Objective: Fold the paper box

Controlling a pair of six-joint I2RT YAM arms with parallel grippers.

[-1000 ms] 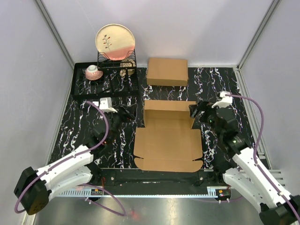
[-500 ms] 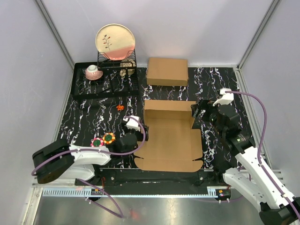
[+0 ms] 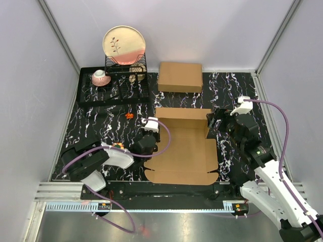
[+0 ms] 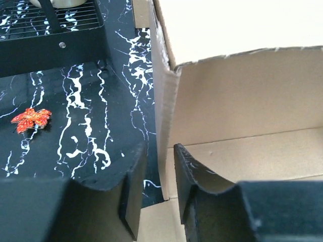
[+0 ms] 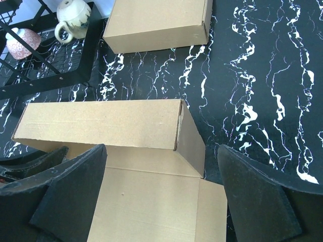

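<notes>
The paper box [image 3: 181, 151] lies open in the middle of the mat, its back wall [image 5: 101, 123] and two short side walls standing, the front panels flat. My left gripper [image 3: 153, 136] is at the box's back left corner. In the left wrist view its jaws [image 4: 159, 151] straddle the upright left side wall [image 4: 164, 111], one finger outside and one inside; they are closing on it. My right gripper [image 3: 212, 121] hovers over the back right corner, wide open [image 5: 161, 151], holding nothing, the right side wall [image 5: 189, 141] between and beyond its fingers.
A made-up brown cardboard box [image 3: 180, 76] sits behind the paper box. A black dish rack [image 3: 113, 85] at back left holds a plate [image 3: 124, 45] and a cup [image 3: 100, 76]. A red leaf [image 3: 129, 115] lies on the mat left of the box.
My left arm came down to the box's left wall, and its jaws narrowed around that wall. The right arm barely moved.
</notes>
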